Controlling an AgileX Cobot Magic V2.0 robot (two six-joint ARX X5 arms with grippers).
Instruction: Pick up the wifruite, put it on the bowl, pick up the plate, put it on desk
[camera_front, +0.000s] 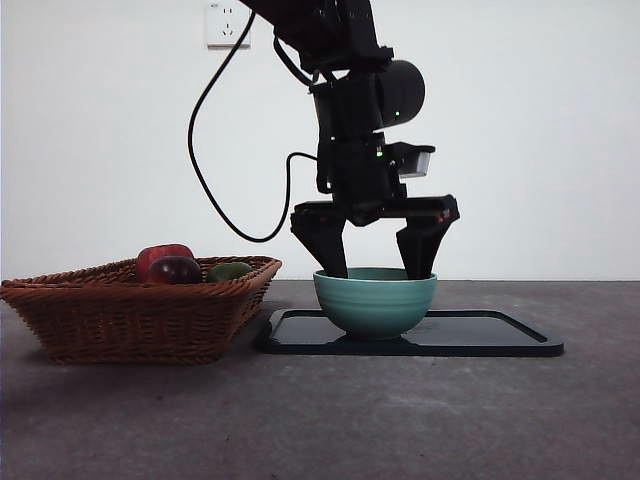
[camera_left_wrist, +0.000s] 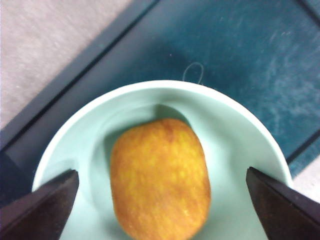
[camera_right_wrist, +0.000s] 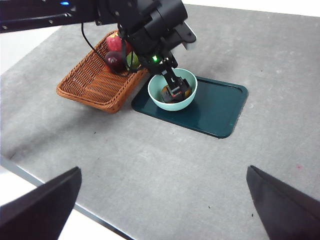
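Orange-brown fruit (camera_left_wrist: 160, 177) lying inside the teal bowl (camera_front: 375, 300) on the black tray (camera_front: 490, 335), left gripper (camera_front: 378, 265) with its 2 jaws spread wide, dipped into the bowl either side of the fruit, right gripper (camera_right_wrist: 160, 200) spread too, well above the desk (camera_right_wrist: 150, 170), wicker basket (camera_front: 130, 310) just beside the tray.

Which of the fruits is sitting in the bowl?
The orange-brown wifruite lies in the teal bowl; the red, purple and green fruits stay in the wicker basket.

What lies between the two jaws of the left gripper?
In the left wrist view, the orange-brown fruit lies in the bowl between the open left gripper's jaws.
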